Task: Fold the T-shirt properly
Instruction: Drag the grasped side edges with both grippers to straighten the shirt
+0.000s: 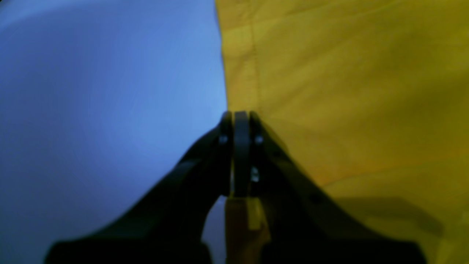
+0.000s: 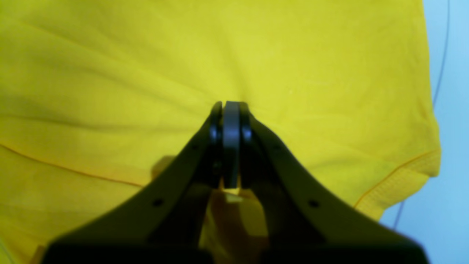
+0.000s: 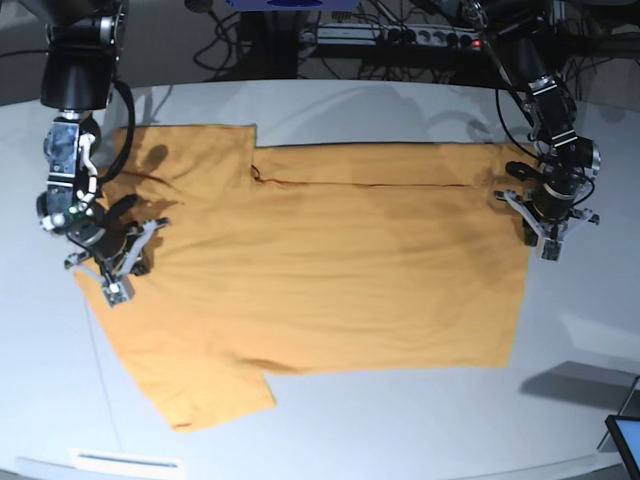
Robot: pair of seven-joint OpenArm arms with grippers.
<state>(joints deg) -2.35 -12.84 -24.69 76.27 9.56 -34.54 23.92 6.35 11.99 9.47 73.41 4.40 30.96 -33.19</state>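
The orange-yellow T-shirt (image 3: 320, 260) lies spread across the middle of the pale table (image 3: 400, 430) in the base view, a folded band running along its upper edge and one sleeve reaching toward the lower left of the frame. At the shirt's right edge the left gripper (image 1: 240, 114) has its jaws clenched, with cloth seen between the fingers right where fabric meets bare table, while at the left side of the base view the right gripper (image 2: 231, 104) is likewise pinched tight on the fabric, creases radiating from its tip. Cables and a power strip (image 3: 400, 35) lie beyond the table's far edge at the top of the frame, well apart from the shirt.
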